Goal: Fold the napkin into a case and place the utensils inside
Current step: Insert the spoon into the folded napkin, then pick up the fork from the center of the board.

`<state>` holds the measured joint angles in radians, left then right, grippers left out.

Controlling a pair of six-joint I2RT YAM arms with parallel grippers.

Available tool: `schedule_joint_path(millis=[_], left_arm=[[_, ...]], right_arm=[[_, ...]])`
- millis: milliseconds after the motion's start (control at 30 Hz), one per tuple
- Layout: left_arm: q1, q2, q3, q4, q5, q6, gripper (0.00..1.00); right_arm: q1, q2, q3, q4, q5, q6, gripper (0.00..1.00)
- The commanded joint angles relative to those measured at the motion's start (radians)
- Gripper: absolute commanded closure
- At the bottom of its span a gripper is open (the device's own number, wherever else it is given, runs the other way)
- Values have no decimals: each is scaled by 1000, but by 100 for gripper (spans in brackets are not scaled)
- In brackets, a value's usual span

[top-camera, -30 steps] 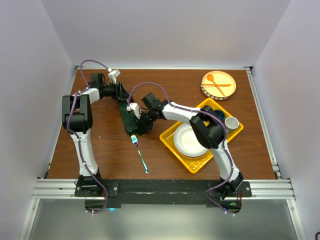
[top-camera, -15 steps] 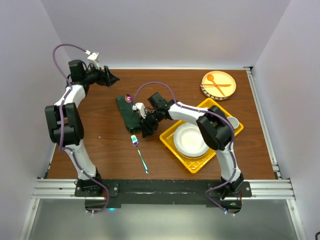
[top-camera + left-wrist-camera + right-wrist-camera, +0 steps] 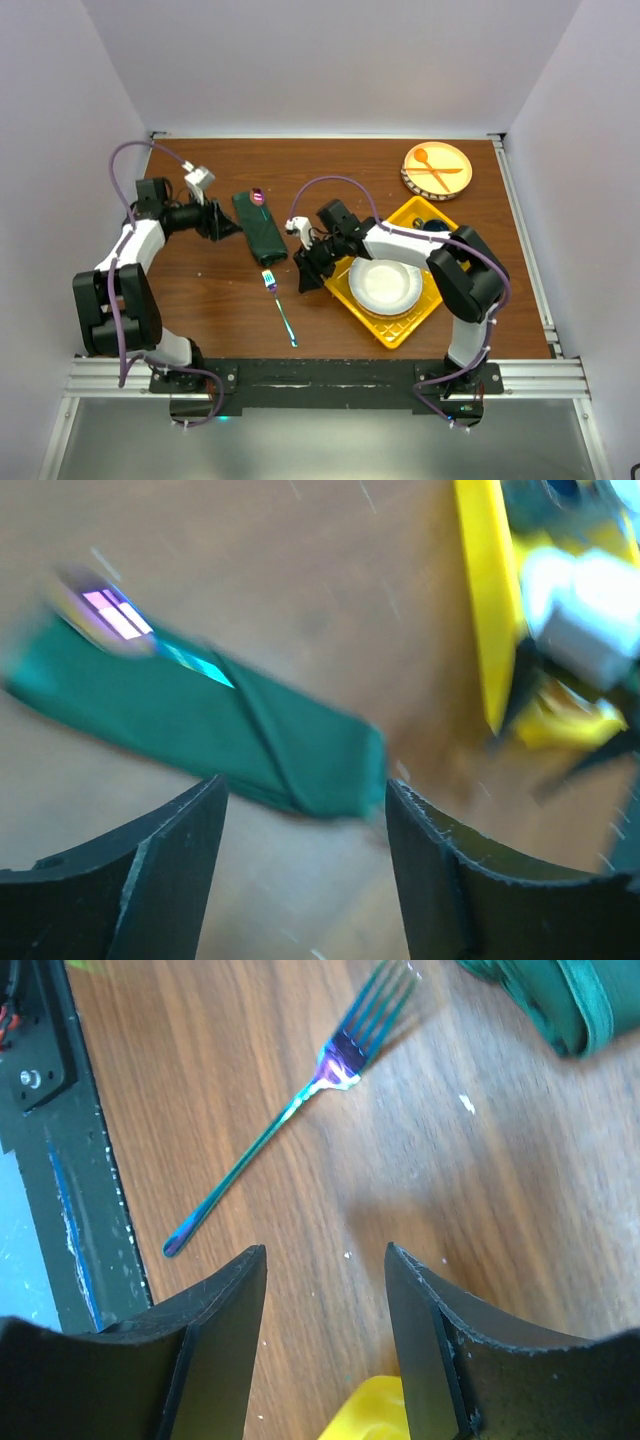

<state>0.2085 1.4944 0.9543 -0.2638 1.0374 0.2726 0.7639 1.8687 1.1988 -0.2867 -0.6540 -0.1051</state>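
**A:** Quick check on the left arm (image 3: 135,245): folds hard at the elbow, stays low, aims the left gripper (image 3: 222,222) to the right?

**B:** Yep. Fingers (image 3: 170,880) spread wide in the wrist view, gripping nothing.

**A:** And over on the right arm (image 3: 400,237)?

**B:** Doubles over at the elbow, stretches out leftward, tips the right gripper (image 3: 305,277) down and left. Fingers (image 3: 215,1360) parted there too, closing on nothing.

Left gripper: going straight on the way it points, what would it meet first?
The case. The left gripper points straight at it, jaws open, and the wrist view shows it lying just ahead. Height is unclear, so the gripper might pass above it.
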Motion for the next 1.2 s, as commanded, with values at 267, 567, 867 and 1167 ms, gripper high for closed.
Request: schedule_joint_path(millis=[267,567,867,1167], left_arm=[[-63,36,-230,38,40,-134,52],[-110,63,-400,248,-40,-326,53],[-124,179,-470,518,-63,-520,59],[-176,234,-445,538,-73,-546,61]], right_arm=[[-47,-138,-82,1,83,39,45],[-60,-167,-87,11,102,53,44],[-66,-157,-70,-8,93,45,44],[-92,-152,-70,-11,79,39,44]])
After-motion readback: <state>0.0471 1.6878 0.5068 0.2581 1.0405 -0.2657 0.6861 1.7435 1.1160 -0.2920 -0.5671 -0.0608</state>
